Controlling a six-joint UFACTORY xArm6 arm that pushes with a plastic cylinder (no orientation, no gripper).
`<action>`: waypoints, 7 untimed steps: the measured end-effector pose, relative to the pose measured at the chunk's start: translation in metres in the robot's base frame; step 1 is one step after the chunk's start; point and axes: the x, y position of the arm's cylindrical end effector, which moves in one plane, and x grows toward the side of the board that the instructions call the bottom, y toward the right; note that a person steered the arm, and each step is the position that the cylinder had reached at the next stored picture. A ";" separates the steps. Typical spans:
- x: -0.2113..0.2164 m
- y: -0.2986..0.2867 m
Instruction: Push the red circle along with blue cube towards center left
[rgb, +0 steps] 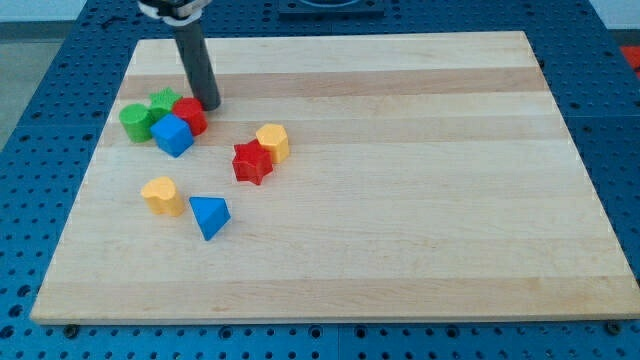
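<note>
The red circle (191, 115) sits near the board's upper left, touching the blue cube (172, 135) just below and left of it. My tip (211, 103) is at the red circle's upper right edge, touching or nearly touching it. The dark rod rises from there to the view's top.
A green star (164, 101) and a green cylinder (135, 121) crowd the left side of the red circle and blue cube. A red star (251, 162) and a yellow hexagon block (272, 142) lie to the right. A yellow heart (161, 195) and a blue triangle (209, 215) lie lower. The wooden board (400, 200) has its left edge close by.
</note>
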 end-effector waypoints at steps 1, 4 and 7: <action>0.010 -0.003; 0.034 -0.012; 0.028 0.003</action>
